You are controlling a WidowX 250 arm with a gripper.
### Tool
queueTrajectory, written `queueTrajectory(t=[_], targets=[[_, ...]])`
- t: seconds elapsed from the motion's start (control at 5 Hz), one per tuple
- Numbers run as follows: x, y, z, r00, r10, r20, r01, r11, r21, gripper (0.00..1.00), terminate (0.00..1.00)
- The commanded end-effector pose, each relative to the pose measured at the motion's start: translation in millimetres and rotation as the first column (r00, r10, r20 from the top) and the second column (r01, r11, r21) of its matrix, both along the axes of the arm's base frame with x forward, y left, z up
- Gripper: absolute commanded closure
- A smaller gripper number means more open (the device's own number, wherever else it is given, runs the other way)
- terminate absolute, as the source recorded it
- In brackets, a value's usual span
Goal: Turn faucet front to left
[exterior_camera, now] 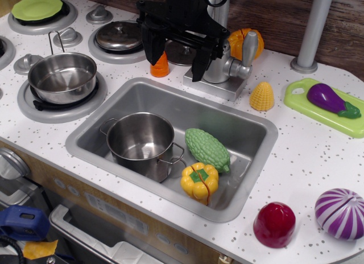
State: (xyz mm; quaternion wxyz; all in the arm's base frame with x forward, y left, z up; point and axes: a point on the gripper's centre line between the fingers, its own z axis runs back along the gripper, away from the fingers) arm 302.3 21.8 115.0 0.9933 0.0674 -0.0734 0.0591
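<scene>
The faucet (220, 67) is a silver-grey toy tap on a rectangular base plate (219, 87) behind the sink. Its rounded lever handle (248, 48), on the right, points up. Its upper part is hidden behind my arm, and the spout cannot be made out. My black gripper (176, 58) hangs just left of the faucet body with its two fingers spread open and pointing down. The right finger (200, 65) is close beside the faucet body, and I cannot tell if it touches. The left finger (152, 48) is above an orange carrot piece (160, 66).
The sink (91, 136) holds a steel pot (141, 140), a green gourd (207, 149) and a yellow pepper (199, 180). Corn (262, 97), an eggplant (330, 99) on a green board, and a plain grey pole (311, 31) stand to the right. A stove with a pot (62, 76) lies to the left.
</scene>
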Motion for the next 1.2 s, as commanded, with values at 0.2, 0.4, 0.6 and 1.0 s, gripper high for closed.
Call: queueTrajectory(t=[0.2,0.4,0.6,1.0], targets=[[4,2,6,0.999,-0.021,0.038,0.022,0.999,-0.028,0.0,0.0],[9,5,14,0.993,-0.035,0.112,0.038,0.999,-0.021,0.0,0.0],[14,2,18,0.978,-0.02,0.207,0.018,1.0,0.012,0.0,0.0],[34,1,22,0.962,-0.042,0.269,0.028,0.998,0.057,0.0,0.0]])
